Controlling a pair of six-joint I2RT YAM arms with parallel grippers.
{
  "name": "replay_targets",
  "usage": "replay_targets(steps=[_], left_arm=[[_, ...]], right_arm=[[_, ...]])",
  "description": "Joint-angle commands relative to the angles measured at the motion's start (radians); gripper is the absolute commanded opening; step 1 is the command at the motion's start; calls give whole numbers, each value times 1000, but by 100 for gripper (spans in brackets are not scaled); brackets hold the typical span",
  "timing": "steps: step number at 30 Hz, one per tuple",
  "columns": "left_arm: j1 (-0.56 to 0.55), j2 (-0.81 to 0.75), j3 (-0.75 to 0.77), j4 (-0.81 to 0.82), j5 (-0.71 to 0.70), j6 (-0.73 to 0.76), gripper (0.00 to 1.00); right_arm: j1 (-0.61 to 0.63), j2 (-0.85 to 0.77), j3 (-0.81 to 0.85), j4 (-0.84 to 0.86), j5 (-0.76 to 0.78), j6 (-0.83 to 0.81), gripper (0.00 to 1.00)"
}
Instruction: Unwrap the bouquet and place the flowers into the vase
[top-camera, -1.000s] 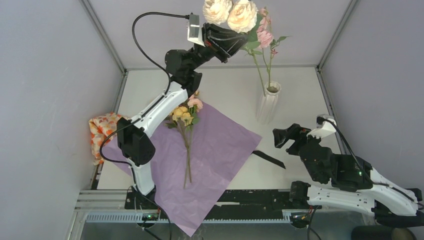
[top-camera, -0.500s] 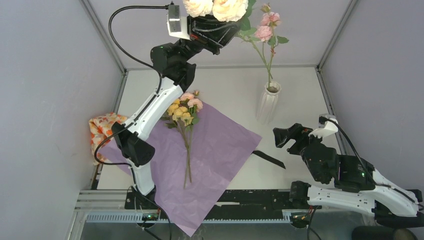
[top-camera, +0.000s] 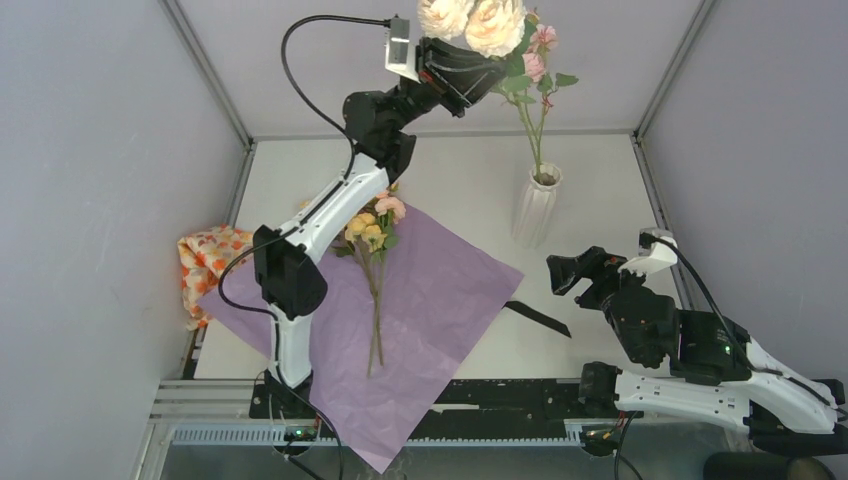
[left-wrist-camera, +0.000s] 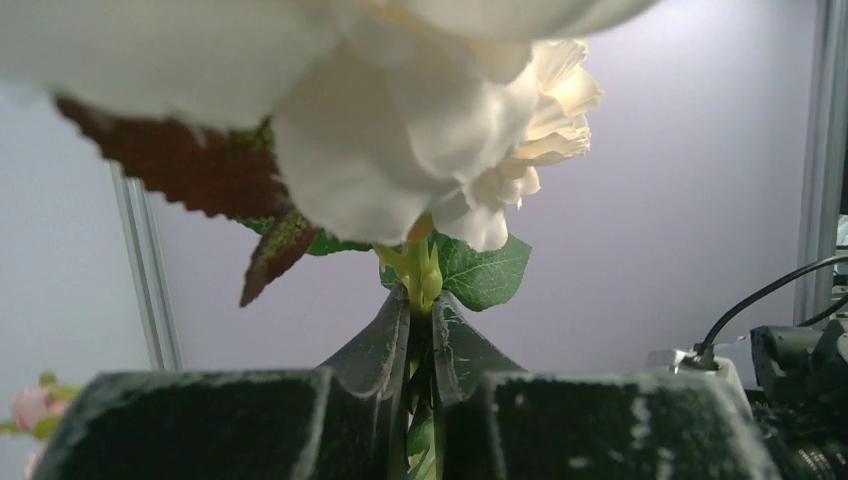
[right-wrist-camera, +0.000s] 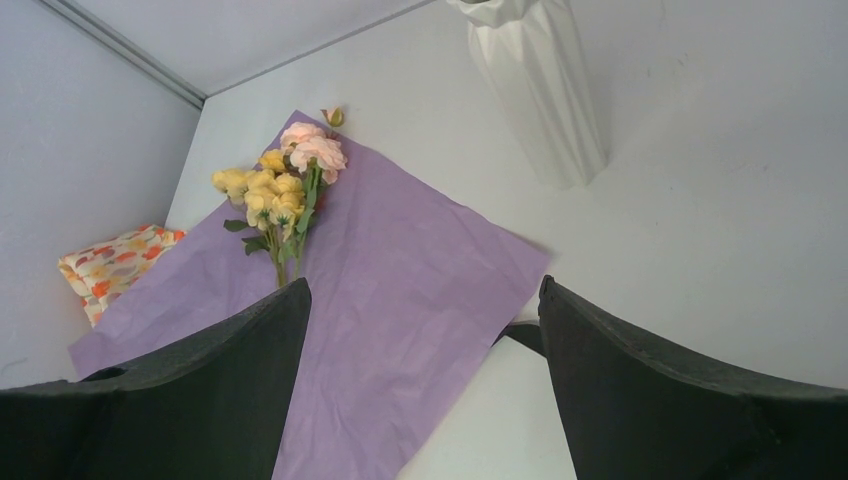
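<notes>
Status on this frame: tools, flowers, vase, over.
Left tool shut on cream roses, held high. Right tool open, empty. Pink flowers in vase; more flowers on lilac paper.

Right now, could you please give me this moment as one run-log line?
left gripper: shut on cream roses, aloft | right gripper: open, empty | vase: holds pink stem | paper: yellow and pink flowers lying

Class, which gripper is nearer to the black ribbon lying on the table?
Right. The right gripper hovers open well above the table, nearer the black ribbon; the left gripper is raised high toward the far wall, shut on the cream roses.
</notes>
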Motion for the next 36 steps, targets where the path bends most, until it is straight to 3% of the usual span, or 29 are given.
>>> replay_targets(steps=[1,3,5,7,13,18,30,36], left_arm=[[-7,6,-25,17,-26,-33,5],[-7,6,-38,-13,-38,-18,12],[-6,0,-59,-57,-69,3,36],[-7,-4,-76,-105,-92,36,53],[-7,-13,-84,-182,-118,75,82],[-17,-33,-67,-320,-159,152,97],[-77,11,82,-741,-236,375,100],[-84,6,109,-833,-254,416,100]], right_arm=[[-5,-17,-7,29,8,-19,92],[-6,-26,-19,37,5,-19,92],[-5,-34,-31,45,-1,-20,92],[-6,-41,-37,49,-2,-19,92],[-4,-52,-48,64,-11,-24,93],[-3,-72,-59,84,-17,-34,93],[-2,-149,-78,90,-40,-47,93],[-2,-153,-78,94,-56,-67,93]])
